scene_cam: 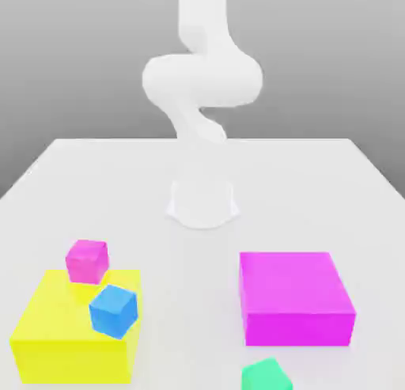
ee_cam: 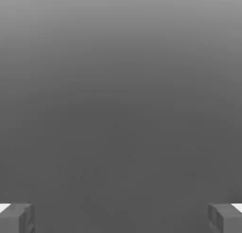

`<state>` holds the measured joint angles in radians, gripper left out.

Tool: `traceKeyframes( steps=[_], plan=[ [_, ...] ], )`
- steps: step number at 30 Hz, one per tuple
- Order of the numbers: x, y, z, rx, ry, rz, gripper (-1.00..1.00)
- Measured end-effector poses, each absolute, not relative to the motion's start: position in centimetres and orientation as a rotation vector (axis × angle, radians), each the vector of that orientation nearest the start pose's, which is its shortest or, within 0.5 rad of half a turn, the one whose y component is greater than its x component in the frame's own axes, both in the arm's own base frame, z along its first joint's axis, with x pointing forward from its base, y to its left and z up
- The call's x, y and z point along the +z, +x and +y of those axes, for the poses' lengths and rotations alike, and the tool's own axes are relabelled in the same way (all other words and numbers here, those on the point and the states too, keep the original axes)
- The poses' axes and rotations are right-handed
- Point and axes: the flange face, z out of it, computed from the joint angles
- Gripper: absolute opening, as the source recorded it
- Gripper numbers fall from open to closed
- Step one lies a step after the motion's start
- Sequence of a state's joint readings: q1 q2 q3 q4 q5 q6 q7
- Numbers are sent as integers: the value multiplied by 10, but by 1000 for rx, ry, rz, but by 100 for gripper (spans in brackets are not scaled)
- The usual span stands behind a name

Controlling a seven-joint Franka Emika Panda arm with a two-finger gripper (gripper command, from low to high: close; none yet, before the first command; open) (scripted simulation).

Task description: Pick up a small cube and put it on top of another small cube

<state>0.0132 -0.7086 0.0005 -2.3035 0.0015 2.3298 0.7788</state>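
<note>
Three small cubes show in the exterior view. A small magenta cube (scene_cam: 87,260) sits tilted at the far edge of a big yellow block (scene_cam: 55,333). A small blue cube (scene_cam: 113,310), also tilted, is over that block's top near its right side. At the picture's lower edge, on the table, lies a small green cube (scene_cam: 266,376). In the hand view my gripper (ee_cam: 121,218) is open, its grey fingertips (ee_cam: 16,219) far apart with nothing between them and only plain grey background ahead.
A large magenta block (scene_cam: 294,297) stands on the white table (scene_cam: 316,183) at the exterior view's right. The arm's white base (scene_cam: 202,202) rises from the table's middle, and its links curve upward out of the picture.
</note>
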Motion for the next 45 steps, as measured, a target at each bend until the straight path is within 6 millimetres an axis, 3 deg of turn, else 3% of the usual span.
traceKeyframes(
  steps=[7,15,22,27,32,33,40,45],
  plan=[
    [576,459,25,-740,-2682,931,0],
    [440,512,51,-478,-2859,823,0],
    [312,524,75,-232,-2991,703,0],
    [219,514,86,-49,-3068,618,0],
    [145,509,89,-1,-3085,594,0],
    [135,509,89,-1,-3085,594,-100],
    [135,509,89,0,-3085,594,-100],
    [194,508,82,0,-3078,633,-100]
  ],
)
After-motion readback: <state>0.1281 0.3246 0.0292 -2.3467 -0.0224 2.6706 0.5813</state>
